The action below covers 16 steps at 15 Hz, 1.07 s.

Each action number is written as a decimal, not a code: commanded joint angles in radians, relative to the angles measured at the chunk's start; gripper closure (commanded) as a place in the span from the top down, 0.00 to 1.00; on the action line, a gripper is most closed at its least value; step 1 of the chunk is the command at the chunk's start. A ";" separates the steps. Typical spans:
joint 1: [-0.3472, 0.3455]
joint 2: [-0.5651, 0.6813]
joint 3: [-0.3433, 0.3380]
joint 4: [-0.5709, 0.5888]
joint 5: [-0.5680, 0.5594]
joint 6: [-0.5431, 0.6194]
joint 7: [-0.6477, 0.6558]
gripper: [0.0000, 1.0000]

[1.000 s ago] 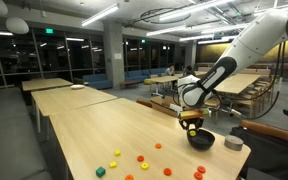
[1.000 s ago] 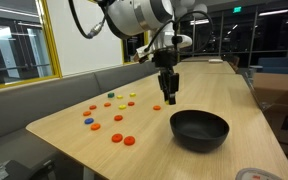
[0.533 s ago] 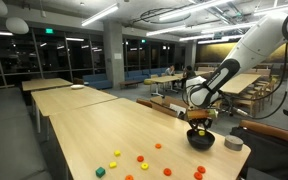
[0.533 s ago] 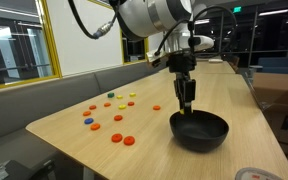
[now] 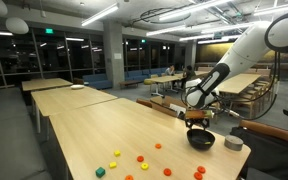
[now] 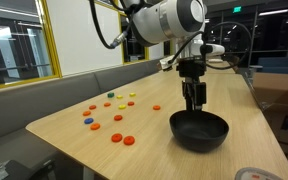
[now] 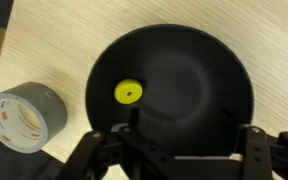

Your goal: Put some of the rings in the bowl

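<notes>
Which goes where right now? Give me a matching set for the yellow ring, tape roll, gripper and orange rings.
1 yellow ring
2 tape roll
3 gripper
4 orange rings

A over the bowl, open
B scattered on the table, away from the bowl
C inside the bowl
D on the table beside the bowl

Pairs: 1-C, 2-D, 3-A, 4-B

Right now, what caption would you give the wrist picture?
Open fingers hover above a black bowl holding one yellow ring, tape roll beside it.
</notes>
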 commanded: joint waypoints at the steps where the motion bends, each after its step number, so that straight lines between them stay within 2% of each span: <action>1: 0.015 0.051 0.030 0.096 0.046 0.020 -0.083 1.00; 6: 0.063 0.129 0.106 0.248 0.097 0.018 -0.187 1.00; 11: 0.092 0.286 0.171 0.487 0.179 -0.063 -0.323 1.00; 16: 0.094 0.439 0.199 0.696 0.252 -0.186 -0.430 1.00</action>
